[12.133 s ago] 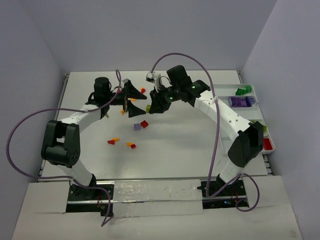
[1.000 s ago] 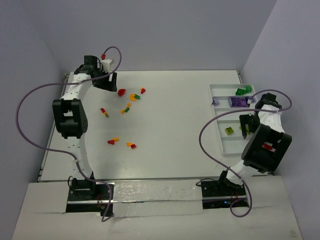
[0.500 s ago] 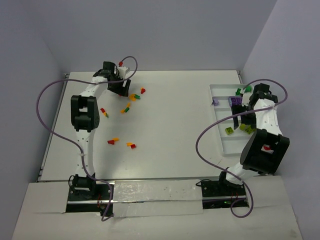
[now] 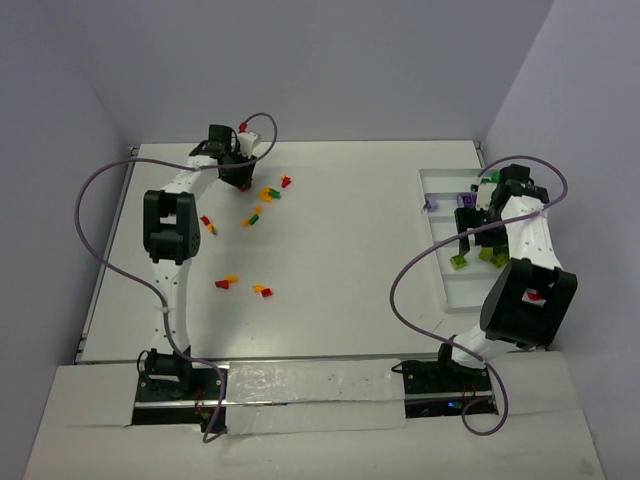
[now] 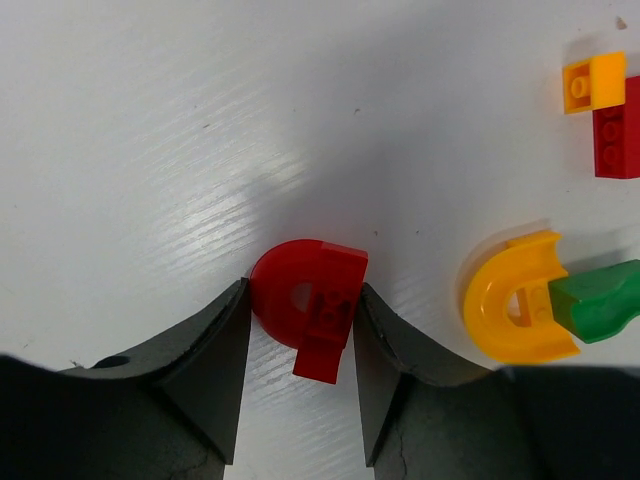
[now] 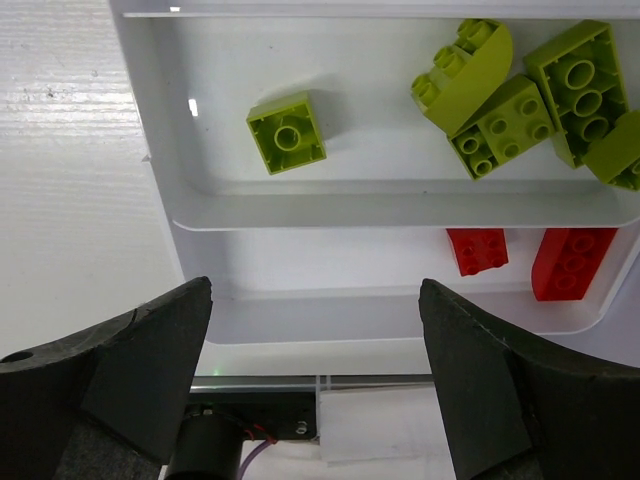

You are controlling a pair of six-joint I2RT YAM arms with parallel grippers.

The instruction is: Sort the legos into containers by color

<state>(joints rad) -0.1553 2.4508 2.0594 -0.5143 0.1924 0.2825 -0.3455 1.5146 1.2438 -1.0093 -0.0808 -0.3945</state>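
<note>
Left gripper (image 5: 301, 288): down at the far left of the counter (image 4: 340, 230), its two fingers closed in against both sides of the red arch lego (image 5: 305, 315).
Red arch lego: lies on the counter, pinched between those fingers.
Orange arch lego (image 5: 510, 300): just right of the red arch, apart from it, with a green lego (image 5: 600, 300) touching its open end.
Small orange lego (image 5: 592, 82): farther off in the left wrist view, touching a red lego (image 5: 617, 140).
Loose legos (image 4: 250, 217): small red, orange and green pieces scattered over the counter's left half, well apart from the tray.
Purple lego (image 4: 429, 205): near the tray's left wall; whether it touches the wall cannot be told.
Tray (image 6: 400, 205): white, along the counter's right side, split by cross dividers.
Lime compartment: one lime lego (image 6: 287, 132) alone, a cluster of lime legos (image 6: 520, 100) touching each other to its right.
Red compartment: next one over, two red legos (image 6: 477, 250) near each other.
Right gripper (image 6: 315, 370): above the tray, jaws spread wide, nothing between them.
</note>
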